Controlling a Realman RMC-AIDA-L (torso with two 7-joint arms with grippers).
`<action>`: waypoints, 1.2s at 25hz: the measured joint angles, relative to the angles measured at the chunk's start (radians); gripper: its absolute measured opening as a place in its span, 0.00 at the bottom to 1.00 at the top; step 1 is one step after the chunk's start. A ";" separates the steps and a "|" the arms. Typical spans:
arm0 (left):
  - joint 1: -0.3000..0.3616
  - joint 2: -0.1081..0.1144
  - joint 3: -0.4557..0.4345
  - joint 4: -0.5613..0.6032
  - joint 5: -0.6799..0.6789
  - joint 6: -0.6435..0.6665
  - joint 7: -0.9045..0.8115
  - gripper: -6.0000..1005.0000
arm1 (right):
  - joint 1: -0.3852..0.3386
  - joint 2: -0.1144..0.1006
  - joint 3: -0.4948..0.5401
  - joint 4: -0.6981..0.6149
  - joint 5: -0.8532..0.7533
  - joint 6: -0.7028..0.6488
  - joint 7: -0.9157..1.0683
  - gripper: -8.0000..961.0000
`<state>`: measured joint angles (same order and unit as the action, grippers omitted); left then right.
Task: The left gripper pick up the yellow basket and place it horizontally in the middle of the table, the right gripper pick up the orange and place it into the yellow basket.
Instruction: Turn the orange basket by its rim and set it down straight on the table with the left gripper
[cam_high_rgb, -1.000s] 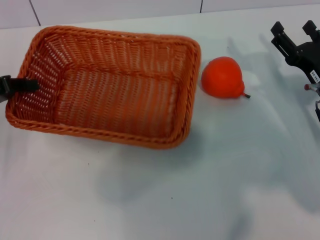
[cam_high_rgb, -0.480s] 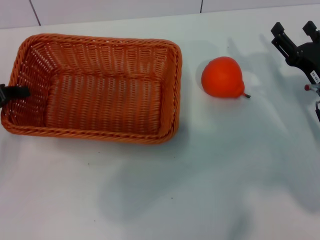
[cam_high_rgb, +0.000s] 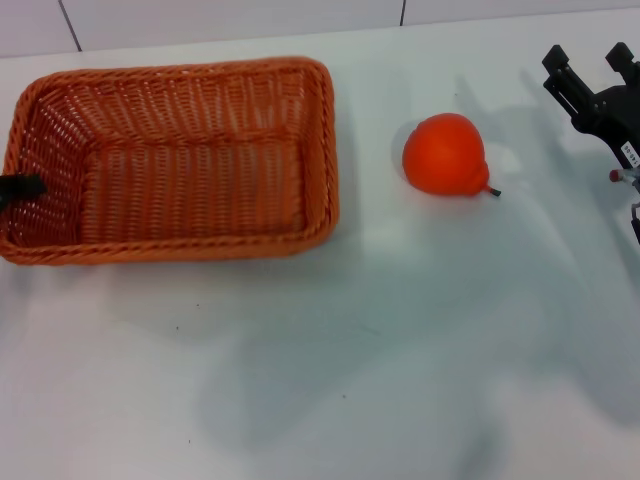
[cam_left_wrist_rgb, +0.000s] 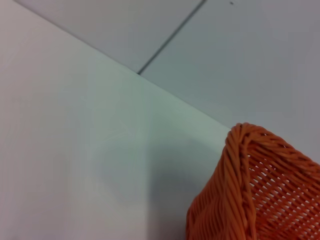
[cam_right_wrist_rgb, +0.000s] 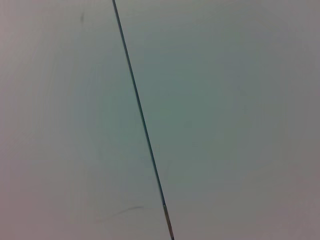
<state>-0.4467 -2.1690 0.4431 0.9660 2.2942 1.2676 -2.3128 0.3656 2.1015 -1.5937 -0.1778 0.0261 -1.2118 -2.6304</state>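
Note:
The yellow basket (cam_high_rgb: 322, 150) lies lengthwise across the left half of the white table (cam_high_rgb: 400, 350), empty inside. Only the dark tip of my left gripper (cam_high_rgb: 20, 187) shows; it grips the basket's left short rim. A corner of the basket (cam_left_wrist_rgb: 240, 190) also shows in the left wrist view. The orange (cam_high_rgb: 446, 155) lies on the table to the right of the basket, apart from it, its stem pointing right. My right gripper (cam_high_rgb: 588, 56) is open and empty at the far right, beyond and to the right of the orange.
The table's back edge meets a pale wall with dark seams (cam_high_rgb: 403, 12). The right wrist view shows only a plain surface with one dark seam (cam_right_wrist_rgb: 140, 120).
The basket has moved left with my left gripper and turned from a slant to lie square with the table edge. The gap to the orange has widened. The right arm has not moved.

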 joint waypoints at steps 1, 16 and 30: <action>0.001 0.000 -0.002 -0.005 -0.002 -0.011 0.000 0.17 | 0.000 0.000 0.000 0.000 0.000 0.000 0.001 0.99; 0.009 0.006 0.015 -0.036 -0.043 -0.046 0.010 0.17 | 0.003 0.000 -0.002 0.001 0.000 0.000 0.009 0.99; 0.002 0.006 0.037 -0.027 -0.077 -0.022 0.010 0.18 | 0.004 0.000 -0.002 0.010 0.000 0.002 0.009 0.99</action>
<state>-0.4448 -2.1628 0.4798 0.9385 2.2171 1.2457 -2.3024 0.3697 2.1015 -1.5953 -0.1679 0.0261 -1.2102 -2.6216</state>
